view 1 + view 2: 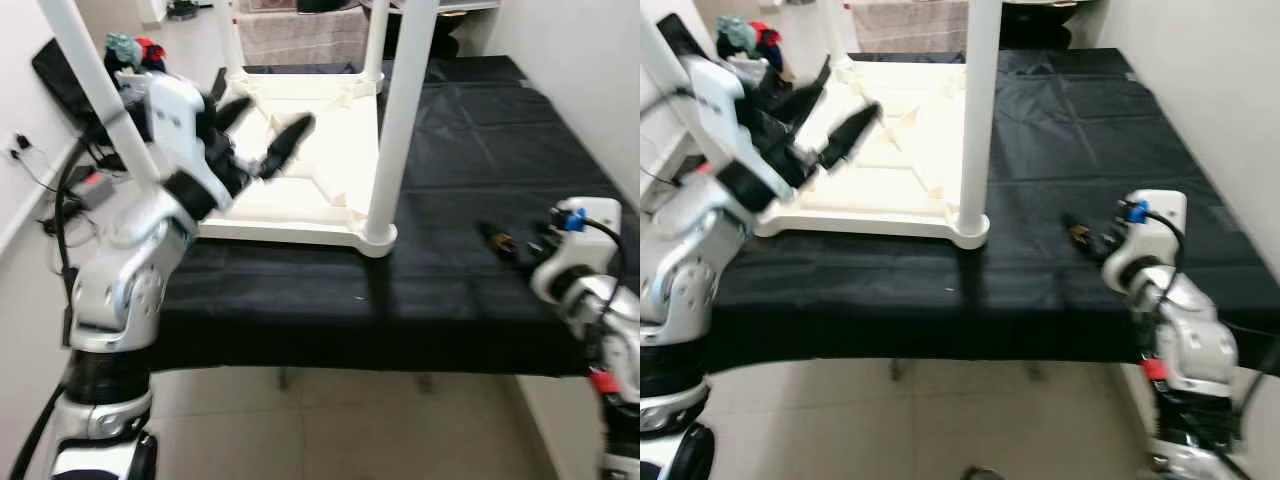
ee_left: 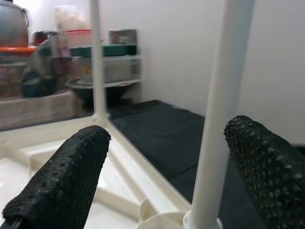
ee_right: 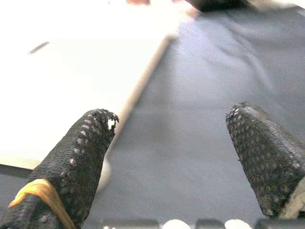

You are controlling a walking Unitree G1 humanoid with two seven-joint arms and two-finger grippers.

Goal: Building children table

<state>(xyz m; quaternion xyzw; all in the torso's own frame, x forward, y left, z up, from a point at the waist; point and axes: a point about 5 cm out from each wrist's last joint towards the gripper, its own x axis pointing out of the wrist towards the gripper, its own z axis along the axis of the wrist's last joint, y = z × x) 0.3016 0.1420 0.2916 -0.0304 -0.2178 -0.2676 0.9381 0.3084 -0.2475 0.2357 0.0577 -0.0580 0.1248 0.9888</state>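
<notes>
A white children's table (image 1: 300,190) lies upside down on a black-covered surface (image 1: 480,150), its round white legs pointing up. The nearest right leg (image 1: 400,120) stands in its corner socket; another leg (image 1: 95,85) rises at the near left. My left gripper (image 1: 270,118) hovers open above the underside, nothing between its fingers (image 2: 62,181); that near right leg (image 2: 219,109) stands ahead of it. My right gripper (image 1: 505,240) sits low over the black cloth to the table's right, open and empty, its fingers (image 3: 81,157) aimed toward the white table edge (image 3: 71,71).
A white wall runs close along the right. Cables and a wall socket (image 1: 20,145) sit at the left by a dark object. Shelves with pots and containers (image 2: 95,62) stand beyond. The covered surface's front edge (image 1: 350,350) drops to tiled floor (image 1: 330,430).
</notes>
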